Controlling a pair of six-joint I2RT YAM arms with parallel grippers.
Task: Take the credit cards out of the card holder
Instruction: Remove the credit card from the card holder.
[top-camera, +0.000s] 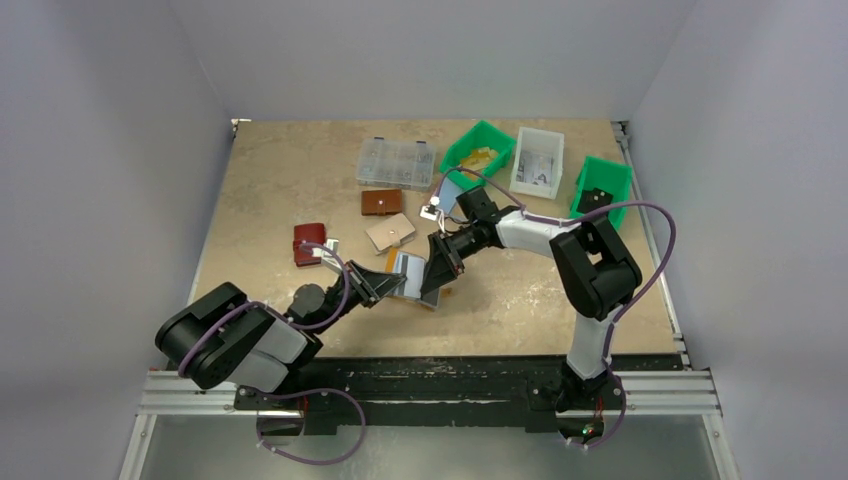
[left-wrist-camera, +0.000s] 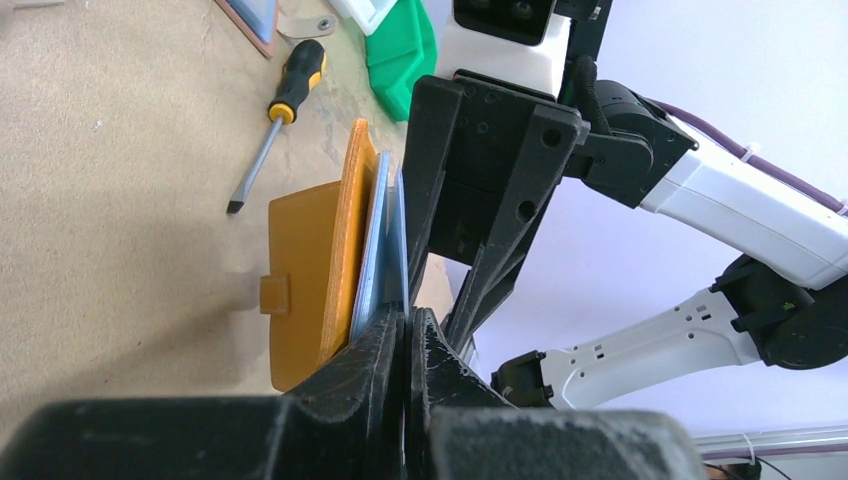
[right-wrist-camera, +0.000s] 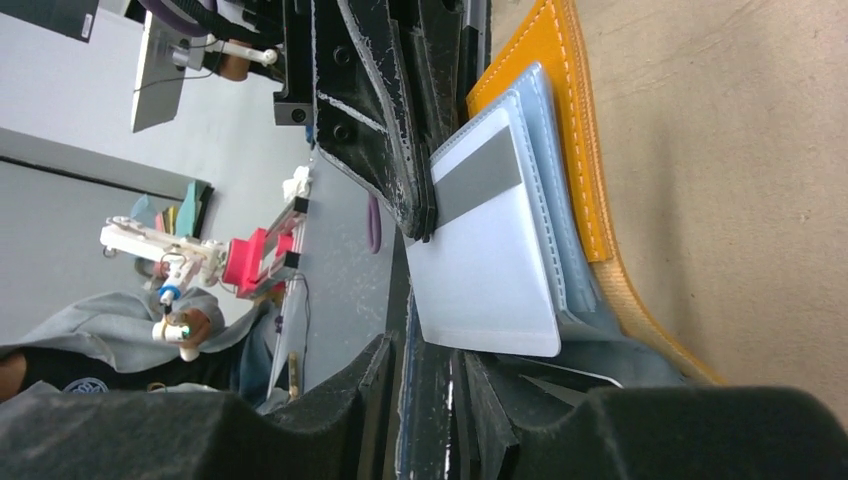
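From above, the left gripper (top-camera: 388, 285) and right gripper (top-camera: 435, 275) hid most of the holder (top-camera: 408, 268). In the right wrist view one end of it ran behind the blurred right fingers (right-wrist-camera: 300, 420), hiding their hold. Whether the left fingers (left-wrist-camera: 340, 390) pinched the card (right-wrist-camera: 490, 270) alone could not be told. The bin (top-camera: 452, 158) held things too small to tell.

Soft, even light from overhead keeps the top view bright and sharp, with only faint shadows on the table (top-camera: 290, 170). In the wrist views, the left gripper (left-wrist-camera: 408, 340) and right gripper (right-wrist-camera: 425, 362) blur into dark foreground. The card holder (left-wrist-camera: 310, 270) and pale credit card (right-wrist-camera: 490, 270) stay crisp and free of glare
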